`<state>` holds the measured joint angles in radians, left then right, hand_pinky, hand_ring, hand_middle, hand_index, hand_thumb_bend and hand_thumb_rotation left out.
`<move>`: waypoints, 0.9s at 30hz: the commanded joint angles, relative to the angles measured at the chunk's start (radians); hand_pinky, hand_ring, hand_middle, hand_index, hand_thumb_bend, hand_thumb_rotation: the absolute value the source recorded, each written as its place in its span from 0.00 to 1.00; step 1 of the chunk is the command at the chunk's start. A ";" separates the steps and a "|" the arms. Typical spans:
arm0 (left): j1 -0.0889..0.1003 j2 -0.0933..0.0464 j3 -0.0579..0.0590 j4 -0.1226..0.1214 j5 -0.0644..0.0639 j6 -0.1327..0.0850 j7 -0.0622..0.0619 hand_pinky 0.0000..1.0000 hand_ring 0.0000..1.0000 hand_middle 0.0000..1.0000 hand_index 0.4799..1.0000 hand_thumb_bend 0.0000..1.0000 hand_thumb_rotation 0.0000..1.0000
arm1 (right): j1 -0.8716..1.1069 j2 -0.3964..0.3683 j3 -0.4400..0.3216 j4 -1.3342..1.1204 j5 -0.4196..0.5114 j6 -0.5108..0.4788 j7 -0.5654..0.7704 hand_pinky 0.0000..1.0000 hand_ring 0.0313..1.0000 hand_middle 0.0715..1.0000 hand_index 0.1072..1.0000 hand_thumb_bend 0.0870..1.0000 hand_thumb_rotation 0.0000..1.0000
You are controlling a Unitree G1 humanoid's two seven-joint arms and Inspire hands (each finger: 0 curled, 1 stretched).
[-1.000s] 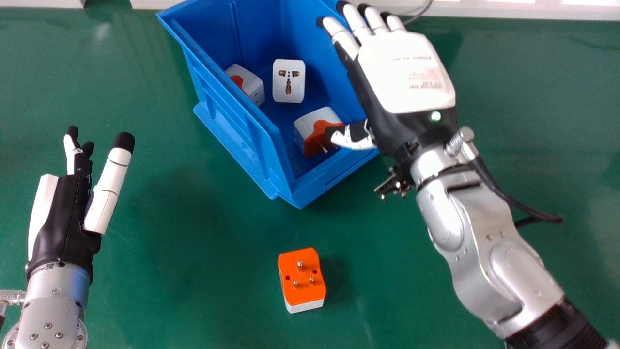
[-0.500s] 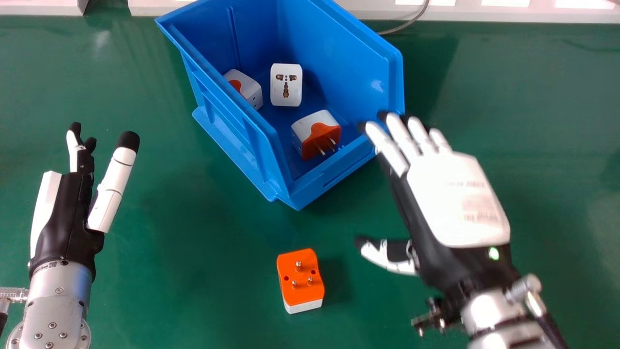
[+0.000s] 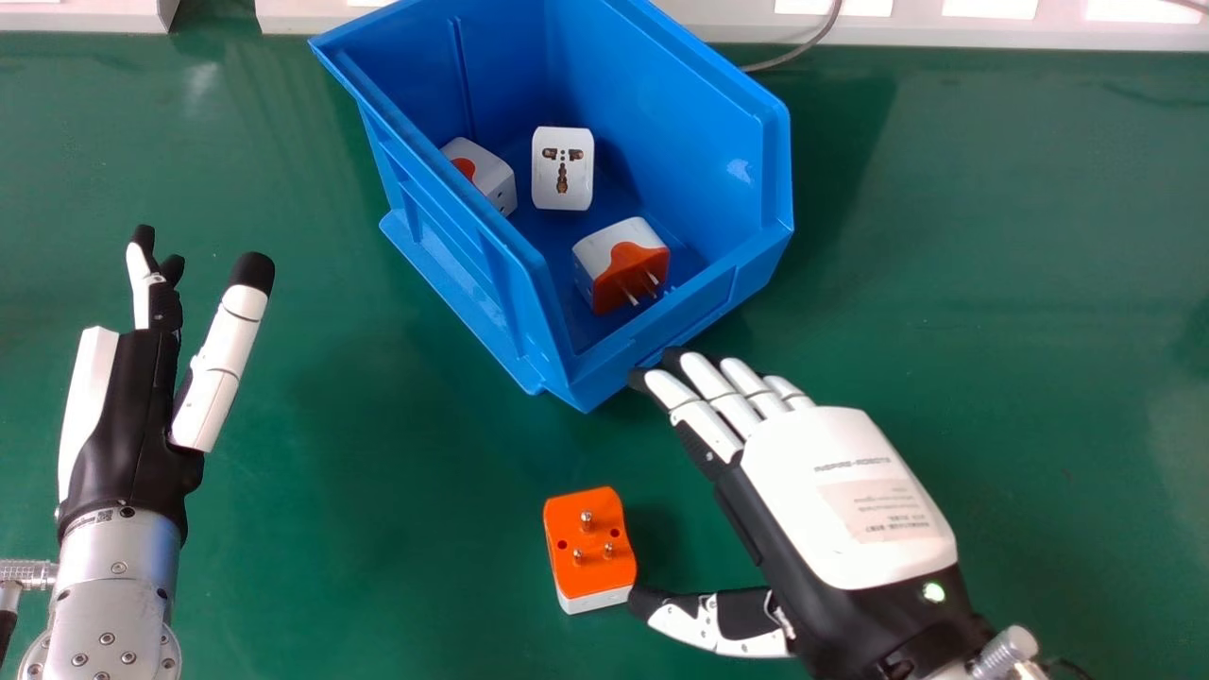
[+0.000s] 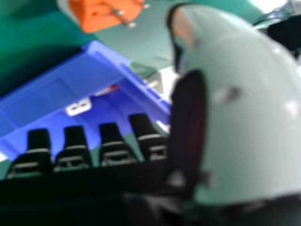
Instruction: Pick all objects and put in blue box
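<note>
The right robot hand [image 3: 845, 501] is over the green surface [image 3: 331, 567], on the near side of the blue box [image 3: 680, 132] and toward its right. Its fingers are straight and slightly spread, their tips by the box's near end; I cannot tell whether they touch it. The thumb stands well out to the left, its tip right beside a loose orange-and-white adapter [image 3: 590, 538]; contact there is unclear too. In the right hand view, the box lies beyond the fingertips.

That loose adapter rests on the surface in front of the box's near corner, orange face and three metal pins upward.

Inside the box are three more adapters. One, white and orange [image 3: 621, 264], sits at the box's near end with its pins toward the near wall. A white one with its socket face showing [image 3: 562, 168] lies farther in, and another white one with a red-orange patch [image 3: 484, 177] is close along the box's left wall, partly hidden by it.

The left robot hand [image 3: 132, 406] is to the left of the box, well apart from it, fingers extended and thumb held away from them. Behind the box runs a white ledge [image 3: 708, 24], with a grey cable [image 3: 810, 42] toward the right.
</note>
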<state>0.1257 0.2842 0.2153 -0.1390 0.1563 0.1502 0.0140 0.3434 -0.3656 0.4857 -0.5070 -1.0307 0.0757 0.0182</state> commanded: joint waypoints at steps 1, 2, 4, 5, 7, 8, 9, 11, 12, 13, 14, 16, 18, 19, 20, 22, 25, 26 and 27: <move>-0.001 0.000 0.002 -0.011 0.007 -0.024 0.011 1.00 1.00 1.00 1.00 0.72 1.00 | -0.017 0.012 0.008 0.008 -0.003 -0.021 0.008 0.88 0.93 0.93 0.88 0.30 0.34; 0.000 0.000 0.001 -0.014 0.007 -0.023 0.011 1.00 1.00 1.00 1.00 0.72 1.00 | -0.022 0.017 0.012 0.017 -0.005 -0.024 0.012 0.88 0.93 0.93 0.88 0.30 0.35; 0.000 -0.001 0.001 -0.015 0.006 -0.023 0.011 1.00 1.00 1.00 1.00 0.72 1.00 | -0.041 0.028 0.022 0.046 -0.009 -0.029 0.018 0.88 0.93 0.93 0.88 0.30 0.35; -0.001 0.000 0.001 -0.014 0.005 -0.023 0.011 1.00 1.00 1.00 1.00 0.72 1.00 | -0.051 0.034 0.027 0.059 -0.010 -0.031 0.018 0.88 0.92 0.93 0.88 0.30 0.35; -0.003 0.001 0.001 -0.012 0.004 -0.023 0.011 1.00 1.00 1.00 1.00 0.73 1.00 | -0.066 0.043 0.034 0.081 -0.012 -0.032 0.016 0.87 0.92 0.93 0.88 0.30 0.35; -0.003 0.001 0.000 -0.012 0.004 -0.022 0.010 1.00 1.00 1.00 1.00 0.73 1.00 | -0.083 0.051 0.041 0.104 -0.017 -0.032 0.016 0.87 0.92 0.93 0.88 0.30 0.36; -0.003 0.002 0.000 -0.012 0.004 -0.022 0.010 1.00 1.00 1.00 1.00 0.73 1.00 | -0.095 0.056 0.046 0.121 -0.021 -0.032 0.015 0.86 0.92 0.93 0.87 0.30 0.36; -0.005 0.003 -0.001 -0.009 0.005 -0.022 0.010 1.00 1.00 1.00 1.00 0.73 1.00 | -0.128 0.067 0.054 0.165 -0.022 -0.034 0.014 0.86 0.92 0.92 0.87 0.30 0.37; -0.007 0.005 0.000 -0.005 0.005 -0.023 0.010 1.00 1.00 1.00 1.00 0.73 1.00 | -0.146 0.071 0.057 0.190 -0.020 -0.035 0.014 0.85 0.92 0.92 0.87 0.31 0.37; -0.008 0.006 0.000 -0.004 0.005 -0.024 0.010 1.00 1.00 1.00 1.00 0.73 1.00 | -0.162 0.075 0.060 0.214 -0.019 -0.036 0.013 0.85 0.92 0.92 0.86 0.31 0.37; -0.008 0.006 0.000 -0.004 0.005 -0.023 0.009 1.00 1.00 1.00 1.00 0.73 1.00 | -0.175 0.077 0.062 0.233 -0.018 -0.035 0.012 0.85 0.92 0.92 0.86 0.31 0.37; -0.008 0.008 0.001 -0.006 0.004 -0.022 0.008 1.00 1.00 1.00 1.00 0.73 1.00 | -0.192 0.082 0.069 0.261 -0.020 -0.031 0.009 0.86 0.92 0.92 0.86 0.31 0.38; -0.008 0.009 0.002 -0.007 0.004 -0.020 0.007 1.00 1.00 1.00 1.00 0.73 1.00 | -0.209 0.087 0.075 0.291 -0.022 -0.027 0.005 0.86 0.91 0.92 0.86 0.30 0.38; -0.008 0.010 0.003 -0.007 0.003 -0.020 0.006 1.00 1.00 1.00 1.00 0.73 1.00 | -0.220 0.091 0.078 0.309 -0.027 -0.022 0.007 0.86 0.91 0.91 0.86 0.30 0.38; -0.008 0.011 0.005 -0.007 0.002 -0.019 0.005 1.00 1.00 1.00 1.00 0.73 1.00 | -0.231 0.094 0.081 0.324 -0.031 -0.016 0.011 0.86 0.91 0.91 0.86 0.30 0.38; -0.006 0.012 0.006 -0.010 0.001 -0.017 0.003 1.00 1.00 1.00 1.00 0.73 1.00 | -0.249 0.098 0.085 0.348 -0.038 -0.006 0.017 0.87 0.92 0.91 0.86 0.30 0.39; -0.007 0.015 0.008 -0.009 0.001 -0.015 0.000 1.00 1.00 1.00 1.00 0.73 1.00 | -0.266 0.101 0.088 0.376 -0.048 0.002 0.020 0.87 0.91 0.90 0.82 0.29 0.40; -0.007 0.016 0.009 -0.009 0.001 -0.013 -0.001 1.00 1.00 1.00 1.00 0.73 1.00 | -0.271 0.100 0.090 0.383 -0.051 0.006 0.023 0.87 0.91 0.90 0.82 0.29 0.40; -0.006 0.017 0.010 -0.009 0.000 -0.012 -0.001 1.00 1.00 1.00 1.00 0.73 1.00 | -0.275 0.099 0.092 0.391 -0.054 0.010 0.027 0.87 0.91 0.90 0.81 0.29 0.40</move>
<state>0.1221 0.2876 0.2163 -0.1345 0.1556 0.1435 0.0164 0.0829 -0.2738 0.5690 -0.1159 -1.0744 0.0793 0.0442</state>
